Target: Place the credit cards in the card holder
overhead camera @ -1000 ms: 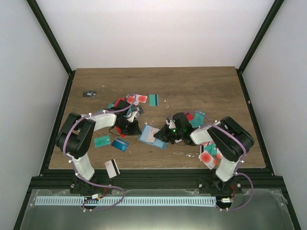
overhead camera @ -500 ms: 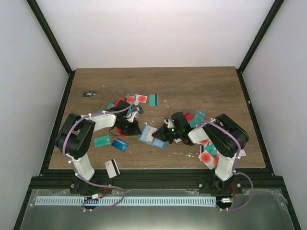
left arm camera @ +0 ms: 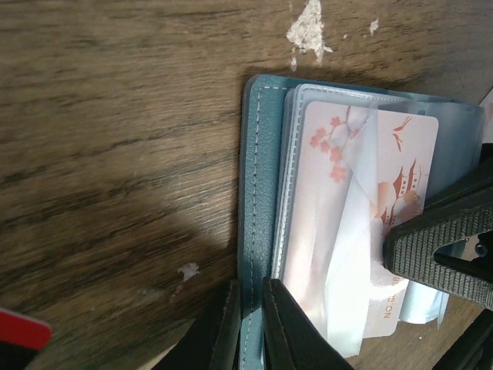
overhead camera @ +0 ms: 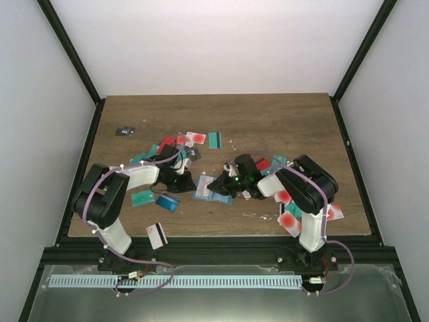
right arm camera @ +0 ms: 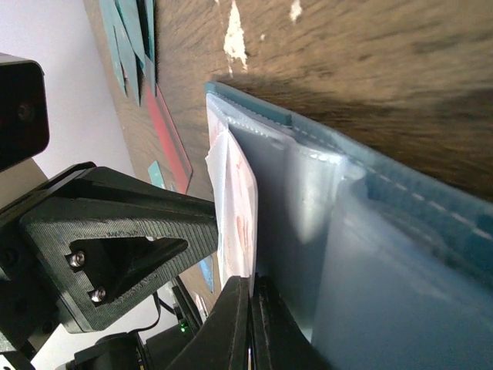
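Left white-and-black jointed arm (overhead camera: 139, 172) and right white-and-black jointed arm (overhead camera: 285, 181) reach low, inward. Left black two-finger gripper (left arm camera: 249, 312): pinched nearly together. Right black two-finger gripper (right arm camera: 250, 301): pinched tight, facing it.

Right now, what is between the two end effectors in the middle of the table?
The open teal card holder, a white blossom-printed card among its sleeves. The top view shows it between the left end effector and right end effector.

Robot lab test cell, not a home or shop: plain white panel walls (overhead camera: 221, 47) in a black strut frame (overhead camera: 70, 57) box in a wood-grain table (overhead camera: 281, 117). The left arm (overhead camera: 110, 194) and right arm (overhead camera: 312, 194) are bolted to a black rail (overhead camera: 214, 251) at the near edge, purple cables (overhead camera: 171, 270) looping off their bases over a metal tray (overhead camera: 221, 298)
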